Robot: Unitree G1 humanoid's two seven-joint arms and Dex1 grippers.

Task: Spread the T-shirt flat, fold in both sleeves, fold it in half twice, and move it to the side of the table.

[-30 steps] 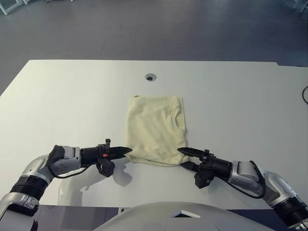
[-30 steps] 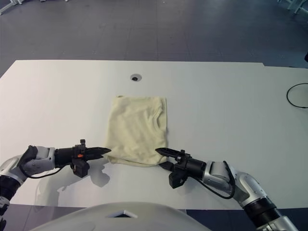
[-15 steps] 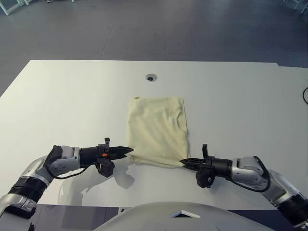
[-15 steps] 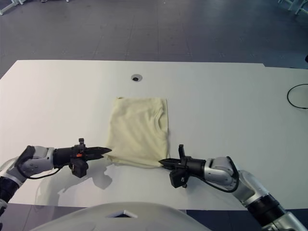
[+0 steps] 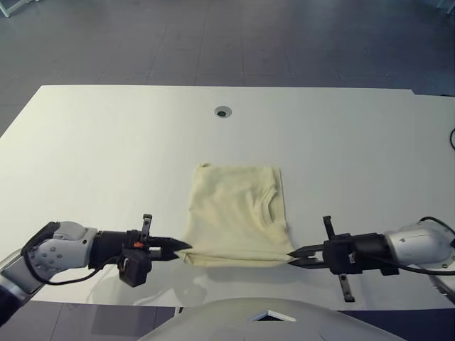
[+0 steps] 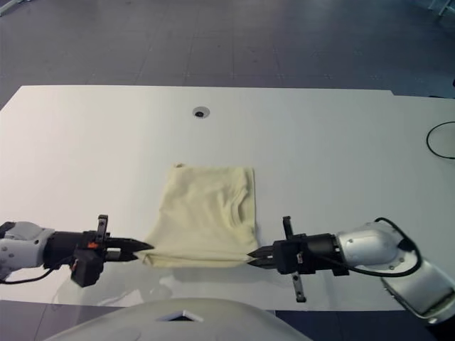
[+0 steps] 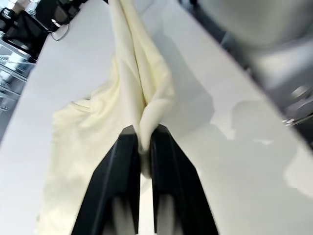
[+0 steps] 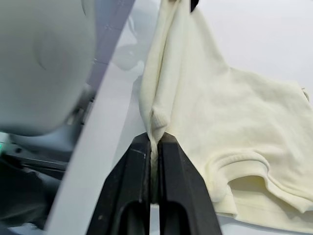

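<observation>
Over on the left, the left gripper point(image 5: 185, 248) lay low along the white rectangular table point(image 5: 99, 149), its 2 black fingers point(image 7: 121, 161) all but closed, with only a bunched fold of cloth between them, and that was the near left corner of the pale yellow cotton T-shirt point(image 5: 238, 213). The T-shirt itself sat in the middle of the table toward the near edge, already narrowed to a neat upright panel, no sleeves sticking out, the ribbed collar point(image 5: 269, 207) showing on its right half, and a small round grey hole point(image 5: 223, 111) in the tabletop well beyond it. On the right, the right gripper point(image 5: 291, 256) mirrored its partner: its fingers point(image 8: 132, 171) were nipped down on the near right corner, and the near hem ran taut between the 2 grips. By the look of it, the sleeves were in and a half-fold was the step in hand. The next move would call for both arms to carry the lifted hem over together, level and evenly, to meet the far edge, and let go only once the corners lined up.
</observation>
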